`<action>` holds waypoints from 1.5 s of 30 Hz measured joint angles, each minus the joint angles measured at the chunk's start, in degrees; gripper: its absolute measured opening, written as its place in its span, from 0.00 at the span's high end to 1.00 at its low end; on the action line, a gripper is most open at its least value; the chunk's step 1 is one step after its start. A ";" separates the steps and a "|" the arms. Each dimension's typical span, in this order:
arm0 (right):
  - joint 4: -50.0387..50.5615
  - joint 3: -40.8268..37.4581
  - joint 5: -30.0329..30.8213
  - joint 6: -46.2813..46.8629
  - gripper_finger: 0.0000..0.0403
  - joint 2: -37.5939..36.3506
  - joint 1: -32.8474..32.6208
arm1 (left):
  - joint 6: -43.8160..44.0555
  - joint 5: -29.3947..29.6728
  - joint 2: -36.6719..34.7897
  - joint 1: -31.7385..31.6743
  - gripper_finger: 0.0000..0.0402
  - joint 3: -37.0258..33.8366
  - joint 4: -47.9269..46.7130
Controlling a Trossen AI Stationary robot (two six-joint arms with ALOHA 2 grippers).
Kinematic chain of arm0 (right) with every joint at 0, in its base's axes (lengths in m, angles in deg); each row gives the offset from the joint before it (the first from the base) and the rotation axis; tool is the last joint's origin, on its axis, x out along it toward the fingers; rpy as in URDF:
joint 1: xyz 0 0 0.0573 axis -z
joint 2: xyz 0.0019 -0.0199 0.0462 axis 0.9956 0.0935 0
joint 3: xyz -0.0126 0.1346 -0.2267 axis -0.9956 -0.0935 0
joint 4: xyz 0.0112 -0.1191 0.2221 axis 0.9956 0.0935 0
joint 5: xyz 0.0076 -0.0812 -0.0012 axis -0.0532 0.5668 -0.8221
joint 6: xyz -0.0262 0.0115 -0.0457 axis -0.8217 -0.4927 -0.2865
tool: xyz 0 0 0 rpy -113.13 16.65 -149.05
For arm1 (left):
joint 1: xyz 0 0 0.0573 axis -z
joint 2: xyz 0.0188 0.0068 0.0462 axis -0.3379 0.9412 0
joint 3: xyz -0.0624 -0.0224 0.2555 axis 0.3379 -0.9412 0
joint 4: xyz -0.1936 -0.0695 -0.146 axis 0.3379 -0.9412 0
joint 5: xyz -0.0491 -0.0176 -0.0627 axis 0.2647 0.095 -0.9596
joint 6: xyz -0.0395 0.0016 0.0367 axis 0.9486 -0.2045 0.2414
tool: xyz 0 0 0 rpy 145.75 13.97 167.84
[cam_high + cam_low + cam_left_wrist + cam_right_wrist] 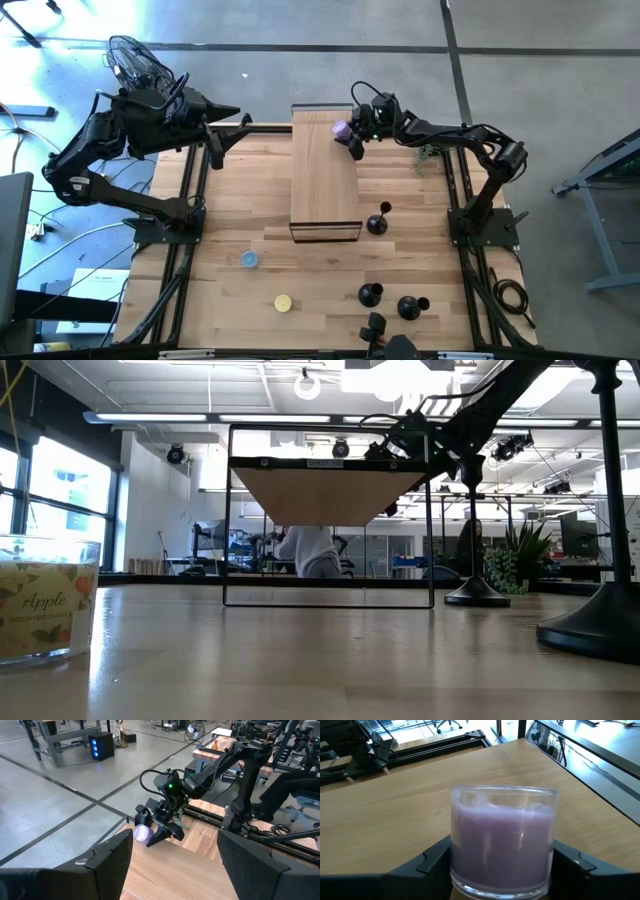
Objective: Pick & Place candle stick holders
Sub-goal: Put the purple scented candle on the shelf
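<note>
On the raised shelf (325,170), right fingers (437,860) bracket purple candle (502,842).

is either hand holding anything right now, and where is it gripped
The right hand holds a purple candle jar by its lower sides, over the raised wooden shelf. The left hand holds nothing.

A raised wooden shelf (324,175) on a thin black frame stands mid-surface (250,200). A purple candle in a glass jar (502,842) rests on the shelf's far end. On the near side of the shelf lie a blue candle (249,260) and a yellow candle (283,302). A jar labelled "Apple" (45,610) sits close to the low camera
</note>
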 joint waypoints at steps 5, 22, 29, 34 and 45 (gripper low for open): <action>0.15 0.00 0.88 0.02 0.41 0.00 -0.04 | 0.02 0.00 0.00 0.01 0.29 0.00 -0.02; -0.60 -0.02 1.55 0.02 0.40 0.00 -0.02 | 0.02 -0.05 0.00 0.00 0.29 0.00 -0.09; -3.83 -0.17 1.70 0.05 0.40 0.13 0.02 | 0.02 -0.05 0.00 0.00 0.29 0.00 -0.09; -4.25 -0.17 -1.46 -0.89 0.40 0.13 -0.16 | 0.02 -0.05 0.00 0.01 0.29 0.00 -0.09; -8.79 0.07 -2.18 -0.92 0.40 0.13 -0.74 | 0.00 -0.03 0.00 0.00 0.29 0.00 -0.09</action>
